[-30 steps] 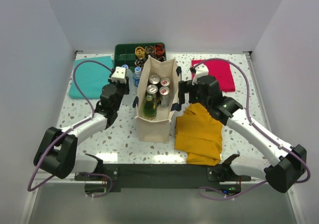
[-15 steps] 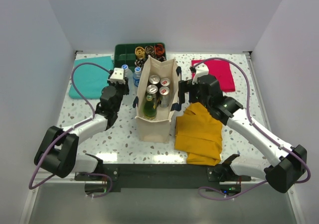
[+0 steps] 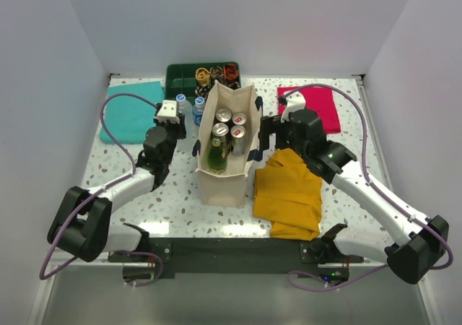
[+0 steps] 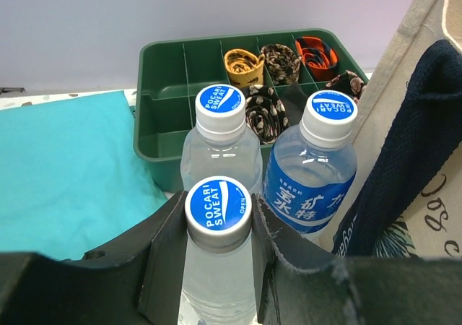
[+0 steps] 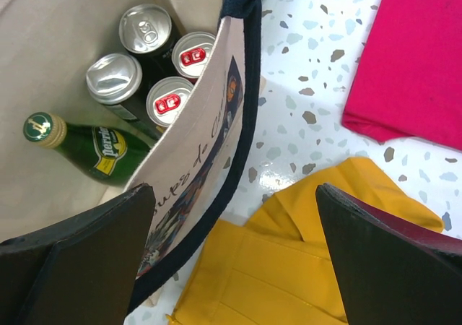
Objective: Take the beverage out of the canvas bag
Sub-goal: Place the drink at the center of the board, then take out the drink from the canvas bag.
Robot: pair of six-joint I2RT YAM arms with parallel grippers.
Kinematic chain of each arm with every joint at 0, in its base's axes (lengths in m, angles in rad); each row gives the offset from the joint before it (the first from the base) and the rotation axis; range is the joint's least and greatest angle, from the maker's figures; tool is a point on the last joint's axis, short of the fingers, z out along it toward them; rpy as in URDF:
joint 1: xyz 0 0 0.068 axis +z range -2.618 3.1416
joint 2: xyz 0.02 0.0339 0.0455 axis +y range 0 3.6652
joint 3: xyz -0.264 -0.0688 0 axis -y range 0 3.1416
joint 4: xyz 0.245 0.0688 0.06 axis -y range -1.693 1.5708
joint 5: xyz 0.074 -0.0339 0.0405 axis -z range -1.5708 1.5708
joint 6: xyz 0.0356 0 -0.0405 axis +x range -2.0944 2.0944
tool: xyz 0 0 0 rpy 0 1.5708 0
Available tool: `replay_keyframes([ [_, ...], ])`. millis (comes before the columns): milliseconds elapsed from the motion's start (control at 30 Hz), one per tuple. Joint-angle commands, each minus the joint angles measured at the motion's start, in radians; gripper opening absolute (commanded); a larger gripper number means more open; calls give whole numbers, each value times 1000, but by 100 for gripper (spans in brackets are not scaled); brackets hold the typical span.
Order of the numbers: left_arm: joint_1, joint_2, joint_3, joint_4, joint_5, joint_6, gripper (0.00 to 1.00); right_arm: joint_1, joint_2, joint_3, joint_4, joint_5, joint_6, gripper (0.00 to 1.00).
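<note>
The left hand [image 4: 218,242] grips a clear blue-capped plastic bottle [image 4: 218,208] just left of the upright cream canvas bag [image 3: 224,182]; the right hand [image 5: 234,198] gapes wide over the bag's right wall.

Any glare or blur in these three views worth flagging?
Top external: bright glare on the speckled white tabletop near the front edge. Left wrist: blue bottle caps sharp, lettering legible. Right wrist: glossy highlight on tabletop beside the mustard-yellow cloth; silver can tops shine.
</note>
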Motion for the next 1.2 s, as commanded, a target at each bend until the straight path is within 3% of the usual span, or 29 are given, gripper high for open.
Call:
replay_keyframes([
  [0, 8, -72, 12, 166, -18, -18, 37, -2, -32, 0, 35, -19, -3, 98],
  [67, 8, -80, 11, 158, -16, -24, 43, -1, -30, 2, 35, -34, -4, 98],
  [500, 8, -111, 29, 92, -4, -23, 51, -2, -67, -1, 35, -97, -15, 98],
  [700, 8, -175, 55, 8, 7, -44, 61, -1, -98, 0, 17, -114, -24, 98],
  [733, 8, -187, 64, -6, 11, -49, 72, -2, -102, -1, 17, -117, -24, 98],
  [800, 7, -218, 86, -72, 22, -56, 82, -1, -116, -3, 15, -124, -26, 98],
  [833, 7, -227, 104, -94, 28, -60, 92, -1, -121, -6, 20, -135, -26, 98],
  [900, 7, -249, 141, -158, 57, -67, 100, -1, -124, -7, 26, -149, -36, 98],
  [1033, 7, -270, 231, -302, 154, -81, 100, -2, -92, 75, -66, -196, -41, 98],
  [1167, 8, -285, 306, -451, 322, -136, 100, -1, -122, 79, -54, -282, 6, 98],
])
